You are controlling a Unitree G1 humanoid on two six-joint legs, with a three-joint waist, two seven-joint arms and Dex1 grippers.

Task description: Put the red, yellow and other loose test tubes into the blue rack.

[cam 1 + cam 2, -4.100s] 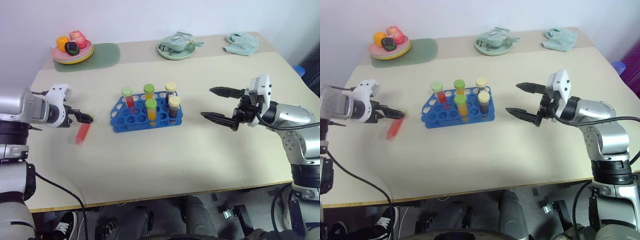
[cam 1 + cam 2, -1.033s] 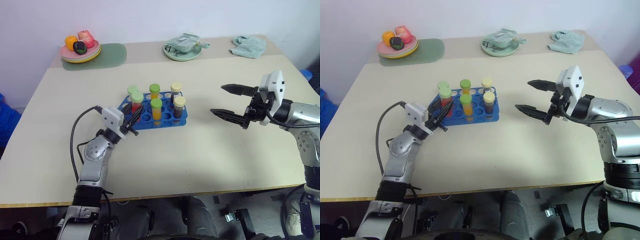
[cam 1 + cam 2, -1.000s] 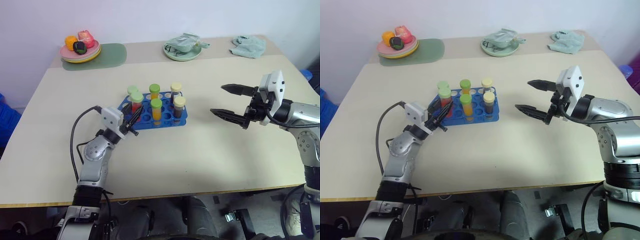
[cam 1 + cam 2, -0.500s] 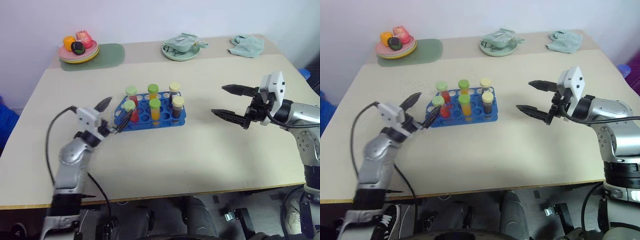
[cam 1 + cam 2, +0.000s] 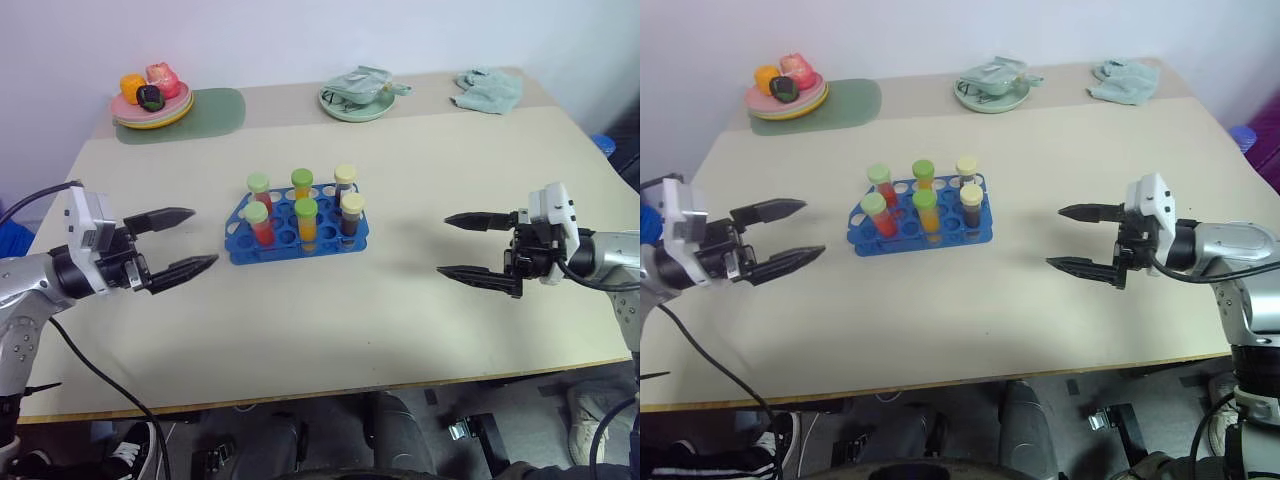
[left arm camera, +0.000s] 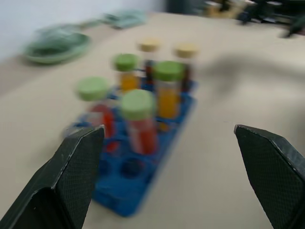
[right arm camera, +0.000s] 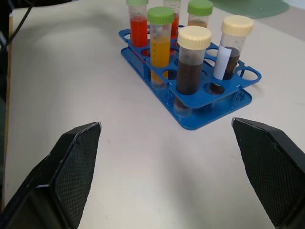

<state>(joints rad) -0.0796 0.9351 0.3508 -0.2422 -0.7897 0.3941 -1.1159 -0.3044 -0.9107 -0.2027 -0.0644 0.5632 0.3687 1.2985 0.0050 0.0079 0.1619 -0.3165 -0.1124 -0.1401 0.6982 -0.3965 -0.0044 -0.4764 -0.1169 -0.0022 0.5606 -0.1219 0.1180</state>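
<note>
All the tubes stand in the rack, and both grippers are empty.

The left gripper (image 5: 180, 243) and the right gripper (image 5: 478, 248) hang on either side of the blue rack (image 5: 297, 234), well apart from it, jaws spread wide and holding nothing; I think they wait there because no loose tubes lie near the rack. The rack sits mid-table (image 5: 330, 320) and holds six capped tubes (image 5: 306, 222) standing upright: red, orange and dark brown. Far behind it, a plate (image 5: 150, 108) holds toy food and a green dish (image 5: 355, 103) holds a crumpled cloth.
</note>
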